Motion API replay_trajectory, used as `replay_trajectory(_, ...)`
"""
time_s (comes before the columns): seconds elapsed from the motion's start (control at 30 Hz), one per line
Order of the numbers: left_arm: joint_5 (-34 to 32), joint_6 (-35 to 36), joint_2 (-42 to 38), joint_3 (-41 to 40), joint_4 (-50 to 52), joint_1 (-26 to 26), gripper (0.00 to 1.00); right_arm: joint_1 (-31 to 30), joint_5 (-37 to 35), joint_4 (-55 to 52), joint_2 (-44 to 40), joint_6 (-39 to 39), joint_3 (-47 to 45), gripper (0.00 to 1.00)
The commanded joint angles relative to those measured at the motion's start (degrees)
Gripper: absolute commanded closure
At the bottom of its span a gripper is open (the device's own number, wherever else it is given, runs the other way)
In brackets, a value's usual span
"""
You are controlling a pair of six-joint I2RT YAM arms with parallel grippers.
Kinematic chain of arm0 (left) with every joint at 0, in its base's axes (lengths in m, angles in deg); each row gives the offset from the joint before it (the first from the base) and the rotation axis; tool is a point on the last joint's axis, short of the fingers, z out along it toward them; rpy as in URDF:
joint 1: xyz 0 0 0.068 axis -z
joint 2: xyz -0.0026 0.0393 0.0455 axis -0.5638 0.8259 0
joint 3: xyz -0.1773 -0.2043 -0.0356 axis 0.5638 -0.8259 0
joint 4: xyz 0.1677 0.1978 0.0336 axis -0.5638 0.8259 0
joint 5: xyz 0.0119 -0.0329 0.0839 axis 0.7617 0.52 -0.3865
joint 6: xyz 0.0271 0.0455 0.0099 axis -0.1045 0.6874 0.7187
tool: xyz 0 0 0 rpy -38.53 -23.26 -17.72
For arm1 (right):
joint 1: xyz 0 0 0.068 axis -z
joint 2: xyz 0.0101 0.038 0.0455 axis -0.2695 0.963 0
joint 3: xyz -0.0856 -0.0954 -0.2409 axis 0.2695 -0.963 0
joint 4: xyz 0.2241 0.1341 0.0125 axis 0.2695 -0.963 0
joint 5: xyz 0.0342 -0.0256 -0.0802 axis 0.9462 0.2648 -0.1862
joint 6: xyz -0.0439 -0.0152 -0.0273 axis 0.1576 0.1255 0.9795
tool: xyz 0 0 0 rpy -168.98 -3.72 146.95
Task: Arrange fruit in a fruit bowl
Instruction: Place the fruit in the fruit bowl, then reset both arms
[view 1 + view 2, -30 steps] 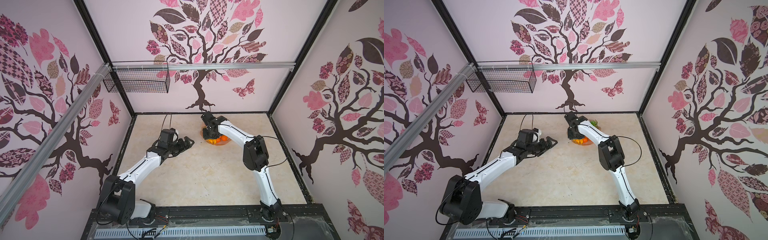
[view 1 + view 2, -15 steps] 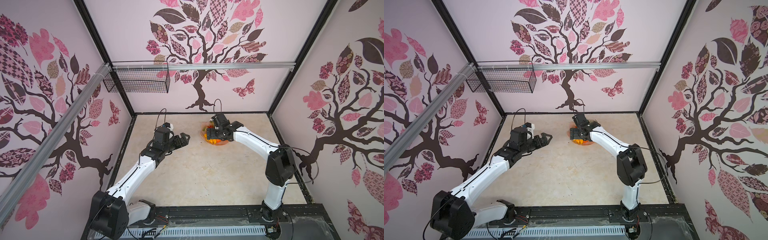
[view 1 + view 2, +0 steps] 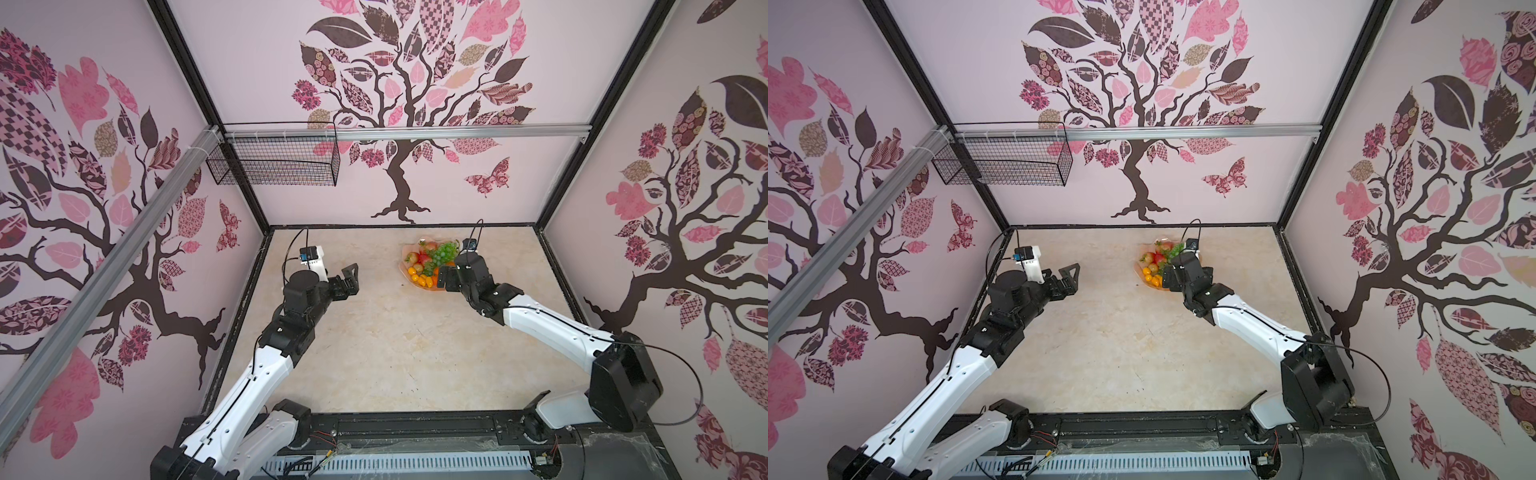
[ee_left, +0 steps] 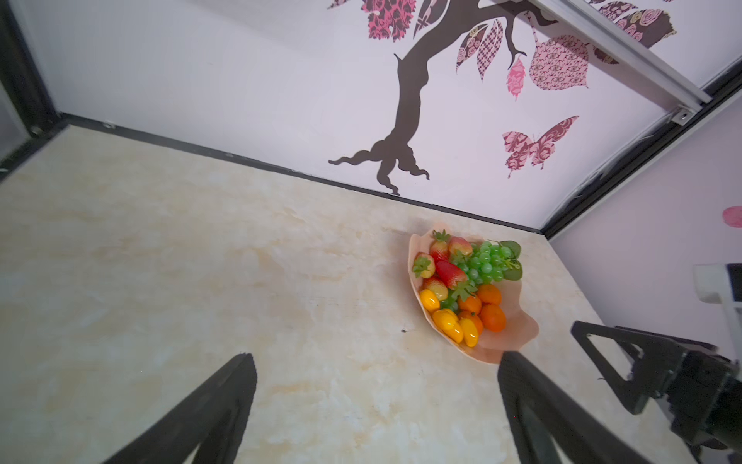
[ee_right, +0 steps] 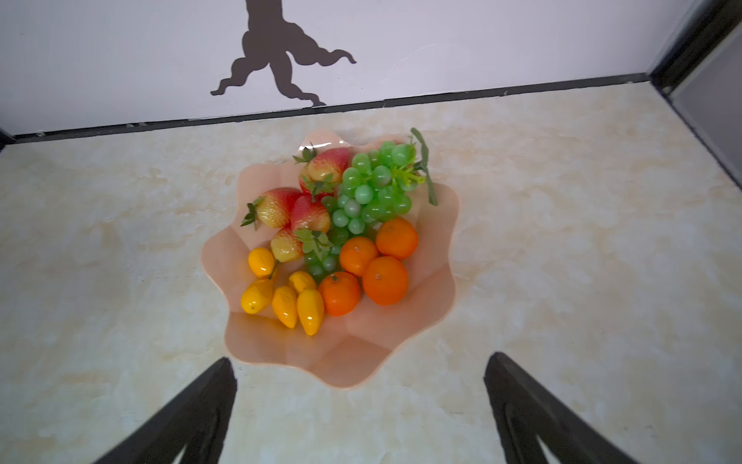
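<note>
Peach-pink translucent plastic, shallow and scallop-rimmed, the fruit bowl [image 5: 345, 361] is being endangered chiefly at its near edge. The right gripper [image 5: 359, 358] is being held just by that edge, its black fingers spread wide with nothing between them. If the arm is drawn away low or sideways, the light dish is likely to be clipped and slid, and the loosely heaped fruit to be spilled. The small yellow-orange oval tomatoes [image 5: 286, 305], heaped nearest the rim, are judged the first to be lost, and the round orange tangerines [image 5: 385, 279] are being propped only by their neighbours.

Every fruit in view is being carried by the bowl: red strawberries [image 5: 309, 213] to one side, the green grape bunch [image 5: 373, 189] with its leaf behind. The dish is being supported by the beige marbled tabletop [image 5: 120, 241], close to the back wall and right of centre. Well apart, over the table's left part, the left gripper [image 4: 376, 356] is being held wide open and empty.
</note>
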Motion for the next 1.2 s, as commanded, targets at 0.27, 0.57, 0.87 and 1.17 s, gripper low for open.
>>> replay_trajectory(0.27,-6.6,13.8,-1.3,-12.6,-14.3,-10.3,0.02,8.8,-12.3,23.9,-9.8,8.6,-18.6,0.00)
replay_trajectory(0.57,-14.4,20.3,9.2,-14.8,-17.3,-14.0,0.02,19.9,-6.4,35.5,-8.3,9.9,-28.6,0.00)
replay_trajectory(0.87,-9.2,20.5,18.1,-16.4,-25.9,-17.4,0.02,21.0,-4.2,42.5,0.3,10.8,-29.7,0.00)
replay_trajectory(1.17,-4.3,20.4,24.4,-20.6,-40.7,-18.4,0.02,24.3,1.7,46.9,3.4,10.5,-30.3,0.00)
